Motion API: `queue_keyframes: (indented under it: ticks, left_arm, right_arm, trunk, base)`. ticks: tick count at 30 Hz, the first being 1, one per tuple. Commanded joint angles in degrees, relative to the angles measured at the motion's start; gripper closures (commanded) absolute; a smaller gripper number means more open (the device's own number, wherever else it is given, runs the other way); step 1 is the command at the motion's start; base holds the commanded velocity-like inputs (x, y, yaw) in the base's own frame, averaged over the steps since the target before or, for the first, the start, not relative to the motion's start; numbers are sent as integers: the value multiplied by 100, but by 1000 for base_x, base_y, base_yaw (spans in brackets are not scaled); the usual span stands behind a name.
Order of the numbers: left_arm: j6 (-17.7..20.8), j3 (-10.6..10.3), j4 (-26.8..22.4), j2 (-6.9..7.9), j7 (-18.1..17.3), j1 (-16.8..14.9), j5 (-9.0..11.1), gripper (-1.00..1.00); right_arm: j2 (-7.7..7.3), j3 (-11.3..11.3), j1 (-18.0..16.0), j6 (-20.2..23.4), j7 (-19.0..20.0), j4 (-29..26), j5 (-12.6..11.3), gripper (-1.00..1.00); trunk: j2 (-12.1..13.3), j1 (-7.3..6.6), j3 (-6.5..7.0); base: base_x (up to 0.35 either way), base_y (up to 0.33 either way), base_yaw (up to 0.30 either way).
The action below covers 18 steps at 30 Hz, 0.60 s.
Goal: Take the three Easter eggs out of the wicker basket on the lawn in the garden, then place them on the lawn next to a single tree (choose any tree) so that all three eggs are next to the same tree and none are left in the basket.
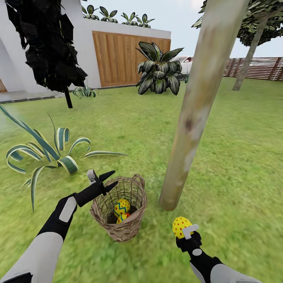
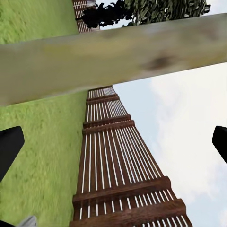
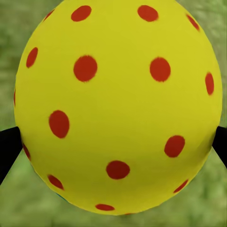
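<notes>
Two Easter eggs [image 1: 122, 209] lie half hidden in the wicker basket [image 1: 131, 228], perhaps touching. The right gripper [image 1: 183, 232] clamps a third egg [image 3: 118, 106] near the tree [image 1: 192, 118]. The left gripper [image 1: 109, 179] hangs spread above the basket's rim.

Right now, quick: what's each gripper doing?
Left gripper: open, empty, above the basket rim.
Right gripper: shut on a yellow egg near the tree.
</notes>
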Motion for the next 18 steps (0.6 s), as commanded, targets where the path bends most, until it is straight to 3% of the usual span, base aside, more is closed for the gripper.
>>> queue_keyframes:
  ticks: [1,18]
  left_arm:
    - [29,6,0,0,-16,-4,4,-100]
    - [27,5,2,-71,-10,-4,-4,-100]
  right_arm:
    - [-1,-33,-4,-16,-26,6,48,100]
    - [-9,-20,-4,-85,-18,5,69,100]
  trunk:
    - [-44,22,-23]
    - [-725,395,-328]
  base:
    - [0,0,0]
    - [0,0,0]
